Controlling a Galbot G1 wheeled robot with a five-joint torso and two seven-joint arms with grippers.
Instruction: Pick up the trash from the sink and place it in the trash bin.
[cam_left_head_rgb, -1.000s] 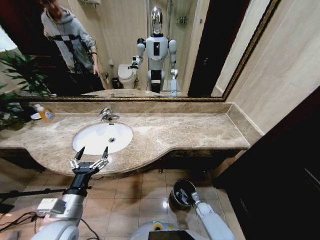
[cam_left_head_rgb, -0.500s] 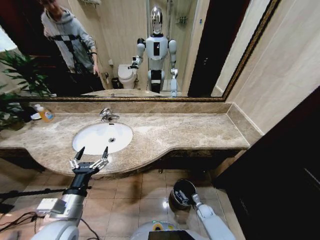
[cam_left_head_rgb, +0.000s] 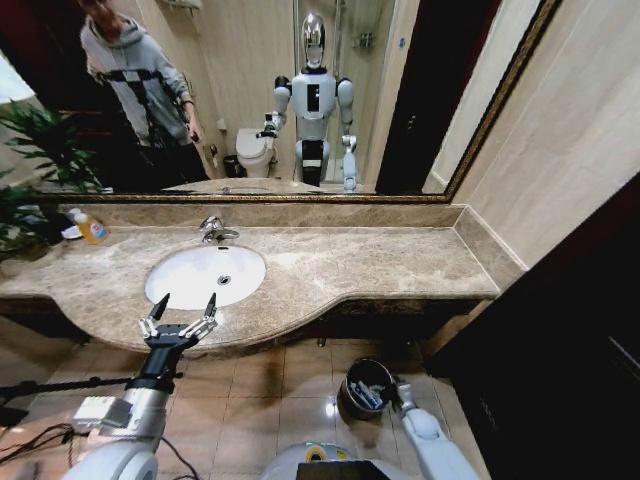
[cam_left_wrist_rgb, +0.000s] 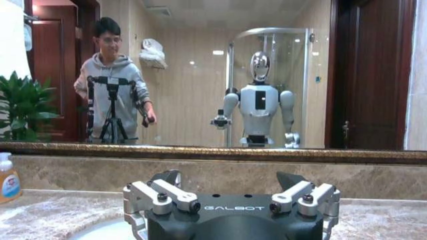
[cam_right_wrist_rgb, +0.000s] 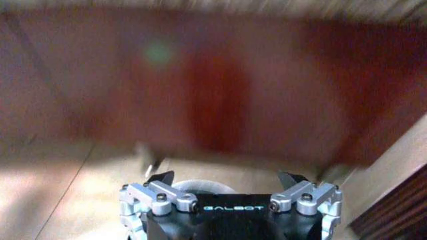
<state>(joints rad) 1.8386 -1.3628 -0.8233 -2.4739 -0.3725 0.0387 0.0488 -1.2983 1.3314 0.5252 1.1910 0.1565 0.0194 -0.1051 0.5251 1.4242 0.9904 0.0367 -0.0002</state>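
Trash (cam_left_head_rgb: 366, 394): small white tubes lie inside the trash bin (cam_left_head_rgb: 349, 399), which stands on the floor tiles below the worktop (cam_left_head_rgb: 400, 262). My right pincer (cam_left_head_rgb: 399, 392) sits at the bin's rim, just beside the tubes; its fingers (cam_right_wrist_rgb: 159, 178) are spread and hold nothing. My left pincer (cam_left_head_rgb: 181, 311) hangs at the worktop's front edge, just short of the sink (cam_left_head_rgb: 205, 274), fingers (cam_left_wrist_rgb: 289, 179) spread wide and empty. Beyond the left pincer, a soap bottle (cam_left_head_rgb: 91, 228) stands at the worktop's far left.
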